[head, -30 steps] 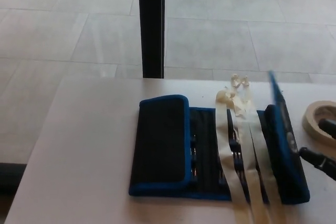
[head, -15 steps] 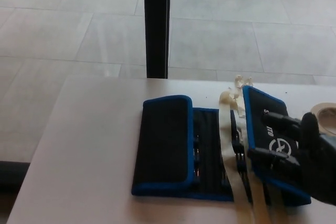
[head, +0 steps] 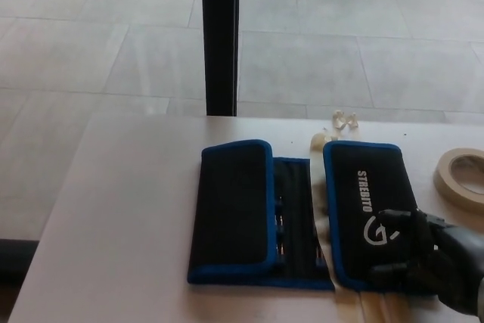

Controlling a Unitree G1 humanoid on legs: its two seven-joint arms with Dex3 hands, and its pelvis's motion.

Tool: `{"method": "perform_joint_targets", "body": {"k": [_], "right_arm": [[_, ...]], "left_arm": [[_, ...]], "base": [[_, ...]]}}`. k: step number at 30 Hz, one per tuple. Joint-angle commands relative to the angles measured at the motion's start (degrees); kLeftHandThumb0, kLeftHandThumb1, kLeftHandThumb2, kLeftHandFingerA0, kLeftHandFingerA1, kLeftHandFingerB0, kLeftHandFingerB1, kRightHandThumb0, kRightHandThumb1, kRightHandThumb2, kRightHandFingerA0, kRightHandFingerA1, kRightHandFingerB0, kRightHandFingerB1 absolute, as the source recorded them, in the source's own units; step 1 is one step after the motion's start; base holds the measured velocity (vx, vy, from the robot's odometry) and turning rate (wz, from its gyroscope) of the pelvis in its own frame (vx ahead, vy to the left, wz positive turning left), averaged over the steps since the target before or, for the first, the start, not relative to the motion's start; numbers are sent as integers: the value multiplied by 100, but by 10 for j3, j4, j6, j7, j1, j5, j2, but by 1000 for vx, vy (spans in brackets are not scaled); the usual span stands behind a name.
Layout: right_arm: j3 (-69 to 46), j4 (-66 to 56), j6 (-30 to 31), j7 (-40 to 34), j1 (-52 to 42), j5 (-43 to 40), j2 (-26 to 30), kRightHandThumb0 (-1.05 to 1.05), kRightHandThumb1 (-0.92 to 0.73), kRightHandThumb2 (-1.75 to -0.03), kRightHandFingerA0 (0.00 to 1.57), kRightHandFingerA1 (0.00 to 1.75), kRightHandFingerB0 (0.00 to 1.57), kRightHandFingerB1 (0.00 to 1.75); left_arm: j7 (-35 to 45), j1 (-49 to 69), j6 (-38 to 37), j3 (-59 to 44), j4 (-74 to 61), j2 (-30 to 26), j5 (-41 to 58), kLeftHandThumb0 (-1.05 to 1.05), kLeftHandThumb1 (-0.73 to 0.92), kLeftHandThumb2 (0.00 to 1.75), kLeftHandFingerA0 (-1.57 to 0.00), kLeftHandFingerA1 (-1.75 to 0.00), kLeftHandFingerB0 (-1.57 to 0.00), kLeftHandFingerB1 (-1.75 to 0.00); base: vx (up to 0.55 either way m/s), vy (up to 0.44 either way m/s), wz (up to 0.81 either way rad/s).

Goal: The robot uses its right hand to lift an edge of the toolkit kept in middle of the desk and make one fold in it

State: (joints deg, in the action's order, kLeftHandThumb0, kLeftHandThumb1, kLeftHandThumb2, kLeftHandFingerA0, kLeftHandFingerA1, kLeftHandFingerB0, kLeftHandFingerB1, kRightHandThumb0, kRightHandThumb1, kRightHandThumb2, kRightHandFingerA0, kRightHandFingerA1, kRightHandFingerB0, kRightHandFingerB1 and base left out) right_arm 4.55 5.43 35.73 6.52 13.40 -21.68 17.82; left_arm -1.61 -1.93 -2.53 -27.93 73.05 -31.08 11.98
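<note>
The black toolkit (head: 299, 221) with blue trim lies in the middle of the white desk (head: 128, 209). Its left flap (head: 231, 209) is folded inward. Its right flap (head: 363, 198), printed with white lettering and a logo, also lies folded flat over the tool pockets. My right hand (head: 427, 255) rests on that flap's lower right corner, its fingers (head: 399, 222) apart on top of the fabric, open. Only a narrow strip of pockets shows between the two flaps. White straps (head: 324, 141) poke out behind the right flap.
A roll of cream tape (head: 461, 175) lies at the desk's right edge, close to my right hand. A black post (head: 221, 35) stands behind the desk's far edge. Beyond the desk is tiled floor.
The right flap, standing upright a second ago and tilted in my right hand half a second ago, now lies flat over the straps and pockets. My hand has dropped to its lower corner.
</note>
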Motion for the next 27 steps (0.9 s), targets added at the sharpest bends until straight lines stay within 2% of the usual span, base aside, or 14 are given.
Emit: {"method": "perform_joint_targets", "body": {"k": [1,2,5,6,7,9,10,15,16,17,18,20,24,27], "right_arm": [[45,135,-82,-33,-18,125,23,-59,-90,-66,50,63,31,46],[42,140,-86,-32,-17,121,20,-46,-65,-109,50,72,18,53],[26,125,-73,-19,-17,92,15,-58,-90,-67,47,64,28,46],[19,108,-57,-20,-19,81,14,-46,-64,-109,49,72,16,53],[14,95,-53,-10,-21,70,16,-59,-90,-66,47,67,29,48],[6,74,-45,-1,-24,60,18,-61,-72,-101,44,68,26,55],[-3,58,-35,6,-24,48,20,-58,-91,-67,42,63,26,45],[-123,-73,83,6,-6,-76,16,-59,-92,-69,43,59,29,42],[-159,-102,116,-1,5,-110,17,-59,-74,-106,43,65,25,52],[-203,-123,141,2,15,-160,24,-59,-92,-68,43,61,28,41],[-231,-138,162,-3,22,-189,26,-61,-74,-105,42,65,29,54],[-265,-147,190,-13,31,-220,26,-59,-92,-68,41,59,32,41],[-370,-136,238,-37,58,-310,46,-61,-72,-104,42,67,30,55],[-443,-110,242,-51,66,-337,71,-58,-92,-68,39,67,28,40]], "left_arm": [[1,0,12,10,2,-19,-9,-65,77,63,-67,-62,-50,-51],[0,0,12,11,3,-18,-9,-64,77,63,-68,-64,-51,-51],[-3,2,11,11,2,-17,-7,-64,78,63,-69,-62,-53,-52],[-2,2,10,11,2,-17,-6,-63,77,63,-67,-61,-52,-52],[-1,2,9,11,4,-18,-5,-64,77,63,-69,-61,-52,-52],[0,2,10,9,4,-19,-2,-65,76,63,-68,-63,-50,-53],[1,2,11,8,4,-19,0,-65,76,63,-67,-63,-50,-52],[-6,0,13,10,3,-22,-2,-64,76,63,-67,-62,-50,-53],[-3,2,10,10,3,-23,-3,-64,77,63,-67,-62,-50,-53],[0,1,12,10,4,-24,-2,-65,77,63,-67,-61,-49,-50],[1,1,13,9,5,-25,-1,-65,77,63,-66,-62,-49,-52],[0,0,15,7,3,-24,1,-64,77,63,-68,-65,-51,-53],[0,0,17,5,5,-25,3,-64,76,63,-67,-62,-49,-51],[1,2,15,8,6,-26,-1,-66,77,63,-68,-60,-50,-51]], "base": [[0,0,0],[0,0,0],[0,0,0],[0,0,0],[0,0,0],[0,0,0],[0,0,0],[0,0,0],[81,-8,4],[80,-9,4],[79,-10,8],[38,-5,4],[0,0,0],[0,0,0]]}}
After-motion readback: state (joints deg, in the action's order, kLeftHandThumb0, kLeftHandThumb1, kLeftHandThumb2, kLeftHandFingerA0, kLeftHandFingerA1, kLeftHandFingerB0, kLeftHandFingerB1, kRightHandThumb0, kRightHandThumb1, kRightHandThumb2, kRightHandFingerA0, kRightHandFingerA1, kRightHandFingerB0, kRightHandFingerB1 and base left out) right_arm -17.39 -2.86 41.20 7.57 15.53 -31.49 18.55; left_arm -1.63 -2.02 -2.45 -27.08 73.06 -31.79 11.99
